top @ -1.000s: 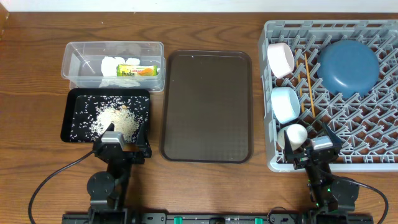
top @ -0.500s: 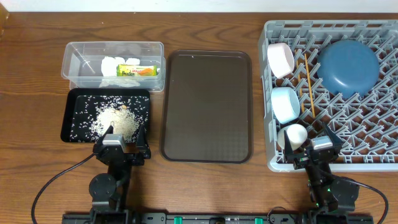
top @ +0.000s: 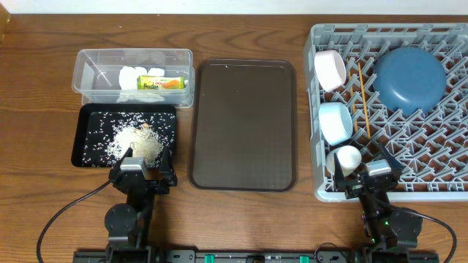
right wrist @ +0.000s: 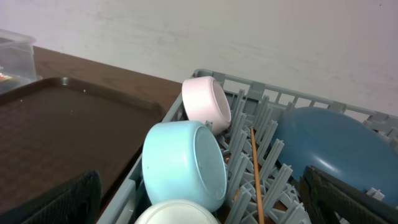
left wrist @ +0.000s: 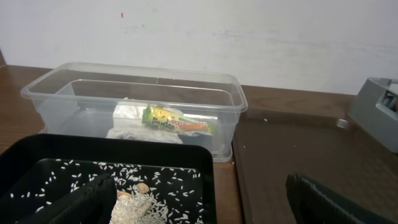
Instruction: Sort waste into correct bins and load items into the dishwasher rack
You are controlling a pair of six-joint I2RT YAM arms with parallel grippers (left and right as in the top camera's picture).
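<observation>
Dark brown serving tray (top: 243,124) lying flat on the wooden table (top: 36,109), roughly centred, long side running front to back. White wall (left wrist: 249,37) standing behind the far edge.

Beneath me the table (top: 44,88) is grained brown wood with a soft sheen. I see a clear, smooth plastic tub (top: 91,73), a matt black tray (top: 76,146) and a finely pebbled brown serving tray (top: 243,124). The rack (top: 453,109) is matt grey plastic; the light blue bowl (right wrist: 180,162) looks smooth.
</observation>
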